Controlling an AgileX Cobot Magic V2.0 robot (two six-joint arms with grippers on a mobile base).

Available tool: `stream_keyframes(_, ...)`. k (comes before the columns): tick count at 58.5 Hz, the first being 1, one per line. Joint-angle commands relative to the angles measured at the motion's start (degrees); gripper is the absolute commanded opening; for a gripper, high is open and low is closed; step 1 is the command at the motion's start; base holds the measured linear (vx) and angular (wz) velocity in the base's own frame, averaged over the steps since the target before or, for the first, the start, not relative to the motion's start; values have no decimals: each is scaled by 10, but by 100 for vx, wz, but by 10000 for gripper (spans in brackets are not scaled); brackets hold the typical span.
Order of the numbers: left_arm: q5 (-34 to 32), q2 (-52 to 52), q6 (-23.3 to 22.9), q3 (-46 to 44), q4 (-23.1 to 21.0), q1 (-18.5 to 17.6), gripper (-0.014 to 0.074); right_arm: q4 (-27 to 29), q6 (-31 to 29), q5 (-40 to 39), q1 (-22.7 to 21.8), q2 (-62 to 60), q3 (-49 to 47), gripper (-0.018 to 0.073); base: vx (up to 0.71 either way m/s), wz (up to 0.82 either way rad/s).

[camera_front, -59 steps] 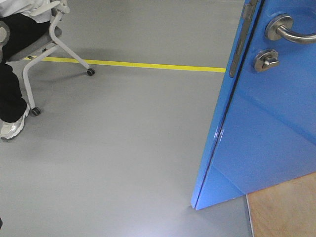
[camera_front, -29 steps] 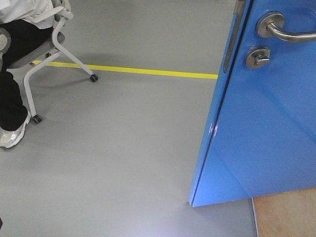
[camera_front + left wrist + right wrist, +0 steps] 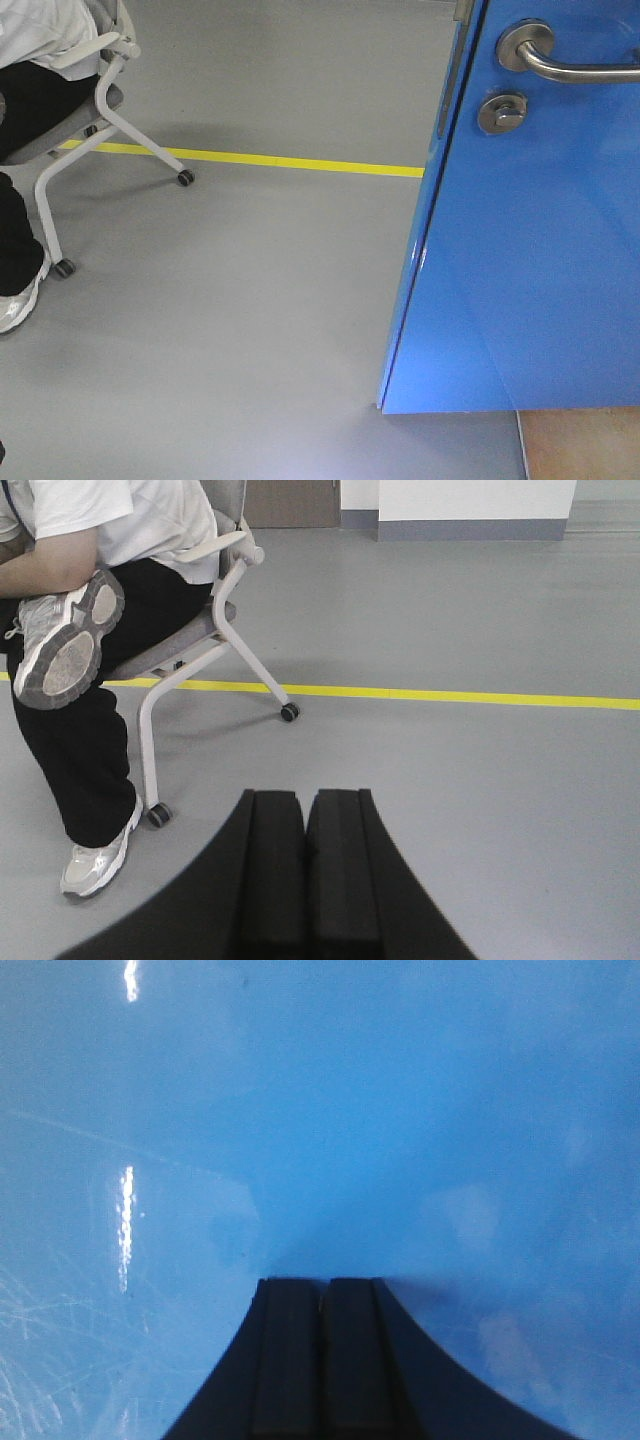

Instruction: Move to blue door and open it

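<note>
Two black grippers, both pressed together on nothing: left gripper [image 3: 305, 810] above grey floor [image 3: 480, 780], right gripper [image 3: 322, 1290] nose-on to the blue door [image 3: 520, 250], contact impossible to judge. Door on the right of the front view, standing ajar, thin edge facing left. Silver lever handle [image 3: 560, 62] near the top, round lock [image 3: 502, 112] just beneath. Beyond, a yellow floor line [image 3: 300, 163] and a seated person [image 3: 100, 630] on a wheeled chair [image 3: 110, 110].
</note>
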Motion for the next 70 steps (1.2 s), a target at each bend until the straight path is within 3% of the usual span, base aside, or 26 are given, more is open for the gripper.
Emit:
stream_keyframes(1,-46,-10,-2,-18,0,-1,71,10,-4,-25,1,-13,-19,-4,26,0)
stream_keyframes(70,-46,-10,-2,-18,0,-1,71,10,-4,-25,1,-9,-19,-4,22,-2)
